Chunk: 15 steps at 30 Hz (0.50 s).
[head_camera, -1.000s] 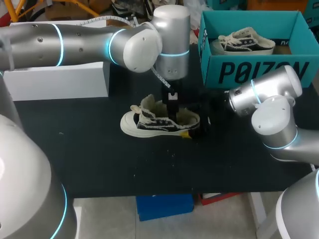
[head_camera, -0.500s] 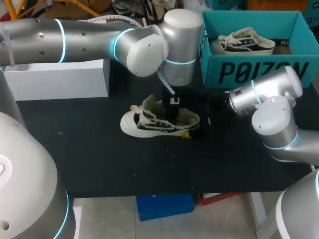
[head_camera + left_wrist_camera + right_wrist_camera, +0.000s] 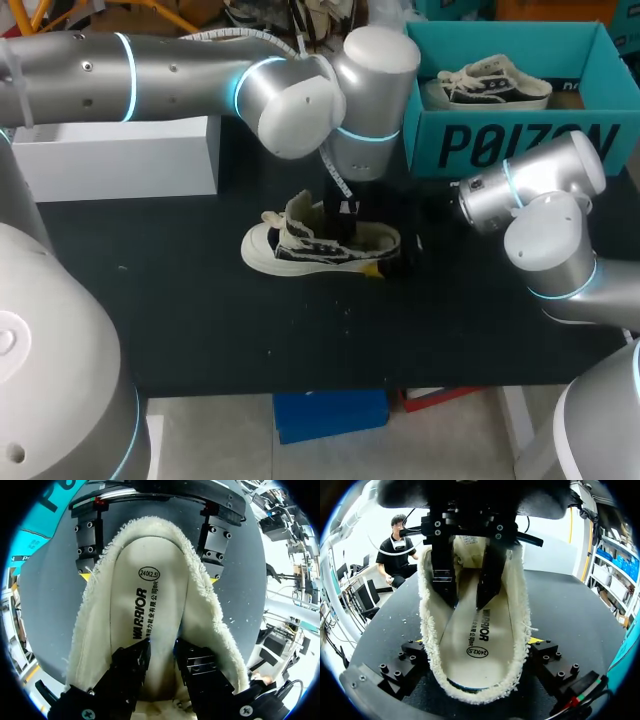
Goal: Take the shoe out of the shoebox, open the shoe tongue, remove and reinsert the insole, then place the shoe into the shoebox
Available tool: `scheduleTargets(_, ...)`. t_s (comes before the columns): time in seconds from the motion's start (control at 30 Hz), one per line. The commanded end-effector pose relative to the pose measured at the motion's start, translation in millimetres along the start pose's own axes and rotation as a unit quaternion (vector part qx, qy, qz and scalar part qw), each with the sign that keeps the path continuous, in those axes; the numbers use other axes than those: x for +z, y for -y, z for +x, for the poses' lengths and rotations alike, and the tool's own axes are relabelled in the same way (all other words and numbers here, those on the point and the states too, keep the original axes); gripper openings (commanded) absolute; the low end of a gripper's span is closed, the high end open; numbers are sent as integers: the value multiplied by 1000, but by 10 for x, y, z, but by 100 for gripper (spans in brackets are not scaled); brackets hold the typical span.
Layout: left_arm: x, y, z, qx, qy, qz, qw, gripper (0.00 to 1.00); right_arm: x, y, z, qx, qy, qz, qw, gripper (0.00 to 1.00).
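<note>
Head view shows the shoe (image 3: 300, 245) upright on its sole in the middle of the table (image 3: 200, 320), with the shoebox (image 3: 520, 140) at the far right corner. Left tool (image 3: 347, 212) dips into the shoe, its fingers narrowly apart on the insole (image 3: 150, 595) and their black tips visible. Right tool (image 3: 479, 642) clamps the heel from both sides and is lost in shadow from above.

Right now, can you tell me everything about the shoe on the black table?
The shoe is a black-and-white sneaker with a white rubber sole and a fluffy cream lining. It stands upright on its sole on the black table, toe toward my left side. Inside lies a pale insole with dark print on it. My left gripper reaches down into the opening, open, its tips on the insole. My right gripper looks shut on the heel, one finger on each side.
</note>
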<state>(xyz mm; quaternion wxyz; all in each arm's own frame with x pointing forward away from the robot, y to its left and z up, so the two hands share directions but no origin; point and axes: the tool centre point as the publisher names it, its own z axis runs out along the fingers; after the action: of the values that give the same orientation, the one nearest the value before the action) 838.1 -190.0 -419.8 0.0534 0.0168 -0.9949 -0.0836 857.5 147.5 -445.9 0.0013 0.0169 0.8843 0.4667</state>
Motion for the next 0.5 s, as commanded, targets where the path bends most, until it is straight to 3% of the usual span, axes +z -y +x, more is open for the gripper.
scheduleTargets(0.03, 578, 16, 6, 4, 14, 1, 1000, 34, 4, -13, -20, 1, 0, 2, 1000, 0)
scheduleTargets(0.3, 678, 48, 12, -12, 98, -21, 995, 33, 4, -13, -20, 1, 0, 2, 1000, 0)
scheduleTargets(0.37, 687, 53, 3, -18, 119, -26, 992, 28, 4, -13, -20, 1, 0, 2, 1000, 0)
scheduleTargets(0.5, 696, 32, -73, -19, 142, -32, 989, 36, 4, -13, -20, 1, 0, 2, 1000, 0)
